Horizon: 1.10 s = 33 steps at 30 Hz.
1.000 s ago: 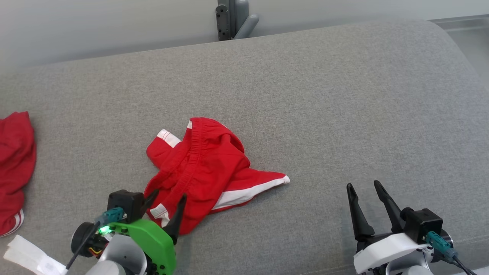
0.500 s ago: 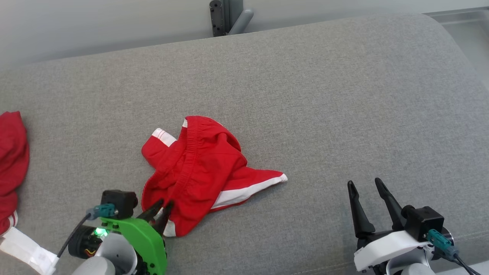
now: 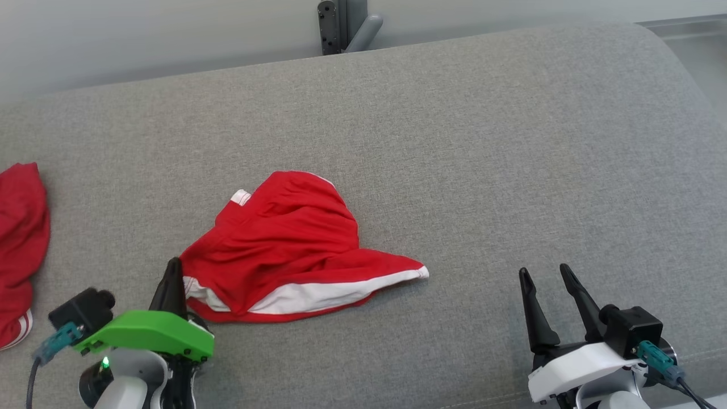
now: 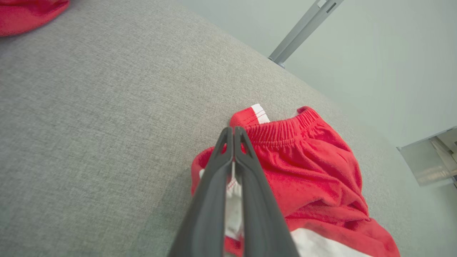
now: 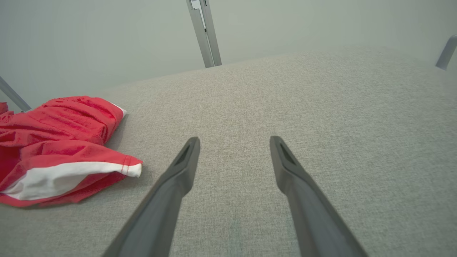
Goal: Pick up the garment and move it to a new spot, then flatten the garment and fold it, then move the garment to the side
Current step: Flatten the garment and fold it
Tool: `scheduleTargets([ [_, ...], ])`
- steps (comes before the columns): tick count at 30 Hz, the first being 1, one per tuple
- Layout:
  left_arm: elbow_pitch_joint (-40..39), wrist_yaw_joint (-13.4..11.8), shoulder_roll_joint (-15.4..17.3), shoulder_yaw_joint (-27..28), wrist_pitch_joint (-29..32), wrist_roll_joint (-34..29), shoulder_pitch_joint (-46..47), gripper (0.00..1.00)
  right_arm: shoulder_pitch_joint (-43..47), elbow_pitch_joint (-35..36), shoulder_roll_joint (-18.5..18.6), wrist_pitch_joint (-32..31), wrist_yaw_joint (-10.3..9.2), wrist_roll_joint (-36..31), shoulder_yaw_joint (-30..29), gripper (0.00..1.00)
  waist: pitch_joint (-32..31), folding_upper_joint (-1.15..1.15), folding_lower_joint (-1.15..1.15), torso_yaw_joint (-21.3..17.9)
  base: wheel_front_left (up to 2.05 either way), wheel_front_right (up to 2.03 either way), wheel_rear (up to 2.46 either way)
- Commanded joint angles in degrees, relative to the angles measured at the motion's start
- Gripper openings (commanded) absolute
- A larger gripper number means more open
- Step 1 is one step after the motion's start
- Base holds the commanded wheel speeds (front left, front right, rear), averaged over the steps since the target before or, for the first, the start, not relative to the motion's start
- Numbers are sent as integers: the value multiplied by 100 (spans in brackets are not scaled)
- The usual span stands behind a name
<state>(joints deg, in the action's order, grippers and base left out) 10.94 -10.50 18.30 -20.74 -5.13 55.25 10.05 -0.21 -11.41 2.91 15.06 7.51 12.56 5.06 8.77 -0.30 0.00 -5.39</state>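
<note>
Right, the crumpled red shorts with white trim (image 3: 284, 244) lie on the wide grey fabric cushion (image 3: 483, 142), left of its middle and toward the near edge. Their long axis runs side to side across the head view, from the near-left corner out to a pointed, white-edged hem tip (image 3: 421, 272) on the right. That near-left corner is in the green-cased left gripper (image 3: 173, 270): its two dark fingers are pressed together on a fold of white trim, and the cloth trails away from it to the right and slightly back. The left arm is plainly the nearer one, since it's touching. The white-cased right gripper (image 3: 542, 272) hovers well apart, out to the right of the hem tip, fingers spread wide with nothing between them. By my reckoning any lift starts from that left-hand pinch, with the free hem the right arm's natural target. Count it up: two grippers and two red garments, these shorts plus a second red piece (image 3: 20, 238) at the cushion's far left, well apart.
</note>
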Motion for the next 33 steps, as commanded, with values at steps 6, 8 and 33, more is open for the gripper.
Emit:
scheduleTargets([
  [6, 272, -244, -410, 469, -460, 520, -695, 0, 92, 34, 1, 19, -4, -37, -53, 100, -23, 30, 0, 97, 0, 0, 0],
  [8, 381, -231, -453, 444, -458, 569, -887, 0, 102, 11, 1, 19, -4, -58, -54, 100, -35, 30, 0, 140, 0, 0, 0],
  [33, 380, 183, -528, -3, -402, 217, -271, 0, -25, -84, 59, 20, -4, -64, 171, 100, -10, 30, 0, 345, 0, 0, 0],
])
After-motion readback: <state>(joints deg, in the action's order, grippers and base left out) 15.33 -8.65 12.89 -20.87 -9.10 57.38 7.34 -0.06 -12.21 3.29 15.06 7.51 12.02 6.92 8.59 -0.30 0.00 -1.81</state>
